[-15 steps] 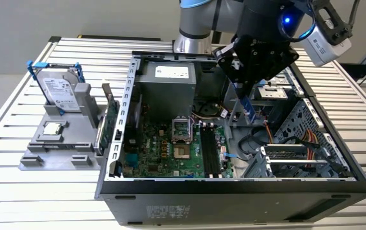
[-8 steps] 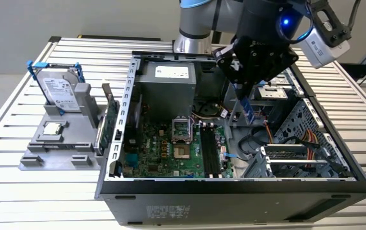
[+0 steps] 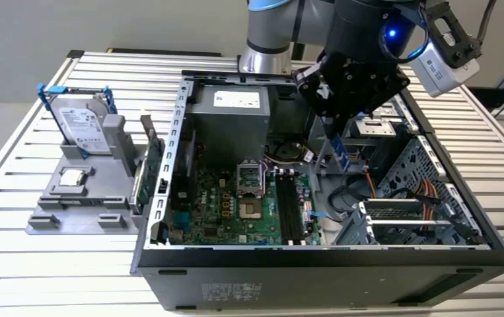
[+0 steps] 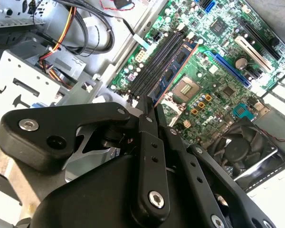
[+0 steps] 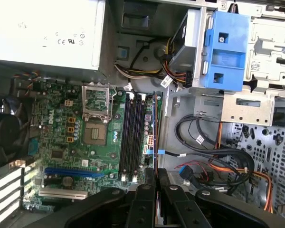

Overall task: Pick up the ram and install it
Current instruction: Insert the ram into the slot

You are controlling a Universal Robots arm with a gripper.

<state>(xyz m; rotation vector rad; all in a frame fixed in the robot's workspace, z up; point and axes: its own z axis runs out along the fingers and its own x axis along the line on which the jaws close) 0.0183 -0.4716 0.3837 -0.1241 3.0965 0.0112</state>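
Note:
The ram [image 3: 338, 148] is a long thin board with a blue face. It hangs on edge from my gripper [image 3: 333, 122], which is shut on its upper end over the open computer case [image 3: 322, 254]. In the second wrist view the ram [image 4: 175, 71] runs out from the gripper [image 4: 149, 107] over the black memory slots [image 4: 154, 64]. In the first wrist view I see the ram [image 5: 154, 133] edge-on, just beside the slots [image 5: 132, 137], with the gripper [image 5: 155, 173] closed on it. It is held above the motherboard [image 3: 225, 205], not seated.
A grey fixture [image 3: 45, 221] at the exterior view's left holds a hard drive [image 3: 84, 129] in a blue-trimmed frame and an upright green expansion card [image 3: 153, 165]. Inside the case are the power supply [image 3: 234, 112], a drive cage [image 3: 410, 218], loose cables [image 5: 209, 161] and a fan [image 4: 242, 142].

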